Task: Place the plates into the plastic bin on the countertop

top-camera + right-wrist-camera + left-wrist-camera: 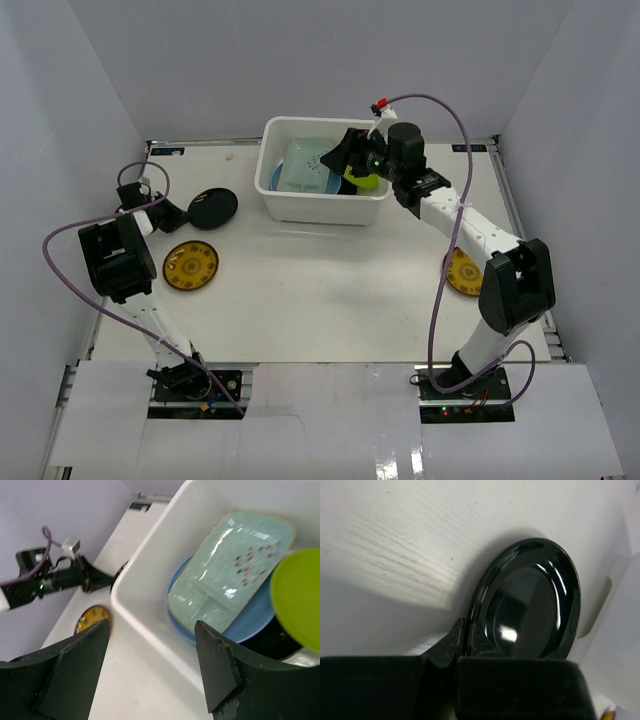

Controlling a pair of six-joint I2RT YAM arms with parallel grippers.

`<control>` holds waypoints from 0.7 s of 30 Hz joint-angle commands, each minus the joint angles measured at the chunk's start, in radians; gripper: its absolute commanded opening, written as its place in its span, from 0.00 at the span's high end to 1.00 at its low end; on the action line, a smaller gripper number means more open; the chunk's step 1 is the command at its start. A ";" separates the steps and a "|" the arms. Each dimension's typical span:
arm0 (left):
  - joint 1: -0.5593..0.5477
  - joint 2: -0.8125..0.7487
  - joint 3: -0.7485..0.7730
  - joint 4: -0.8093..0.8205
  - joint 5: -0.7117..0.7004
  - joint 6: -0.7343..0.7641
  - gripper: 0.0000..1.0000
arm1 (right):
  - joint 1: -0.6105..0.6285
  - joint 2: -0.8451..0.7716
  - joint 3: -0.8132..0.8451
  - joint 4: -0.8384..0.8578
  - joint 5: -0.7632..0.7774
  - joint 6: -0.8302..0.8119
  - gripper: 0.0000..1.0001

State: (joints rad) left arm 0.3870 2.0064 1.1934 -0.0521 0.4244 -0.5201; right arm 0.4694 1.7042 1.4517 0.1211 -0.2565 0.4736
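Your left jaws are closed on the rim of a glossy black plate (530, 605), left of the plastic bin (320, 208) on the tabletop (320, 290); a yellow patterned plate (190, 266) lies near it. Your right jaws hang open over the bin, which holds a pale-green rectangle (230, 565) resting on a light blue plate (250, 620), a lime green plate (300, 595) beside them. A second yellow plate (463, 275) lies beside your right arm (480, 235).
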 commanded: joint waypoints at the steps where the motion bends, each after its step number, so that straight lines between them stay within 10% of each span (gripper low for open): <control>1: 0.000 -0.021 -0.046 -0.014 -0.019 0.014 0.97 | 0.090 -0.040 -0.103 0.112 -0.056 0.045 0.25; 21: -0.017 -0.814 -0.322 0.127 -0.070 -0.439 1.00 | 0.587 0.322 -0.076 0.187 0.349 0.255 0.42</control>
State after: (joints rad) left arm 0.3820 1.2942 0.8959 0.0418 0.3088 -0.8665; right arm 1.0424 1.9602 1.3144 0.2474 0.0036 0.6510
